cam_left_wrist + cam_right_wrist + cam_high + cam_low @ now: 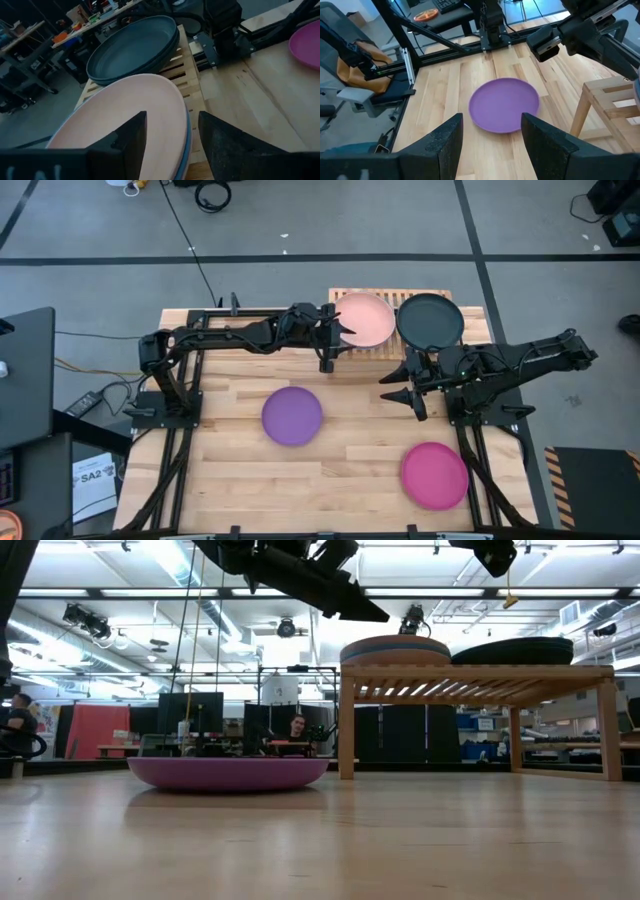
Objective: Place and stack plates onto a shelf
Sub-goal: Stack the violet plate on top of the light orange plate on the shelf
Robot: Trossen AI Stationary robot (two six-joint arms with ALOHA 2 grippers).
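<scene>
The slatted light-wood shelf [390, 330] stands at the desk's [340, 480] far edge. It carries a peach plate [363, 318] on a blue one [186, 137] (only its rim shows), and beside them a dark teal stack [431, 320]. All are round, flat and matte. The left pincer [327, 330] hovers at the peach plate's edge, fingers [127, 137] released, gripping nothing. The right pincer [405, 387] hangs over the plank desk just before the shelf, also released and empty. A purple plate [292, 416] lies mid-desk; a magenta plate [435, 475] lies near the front right.
</scene>
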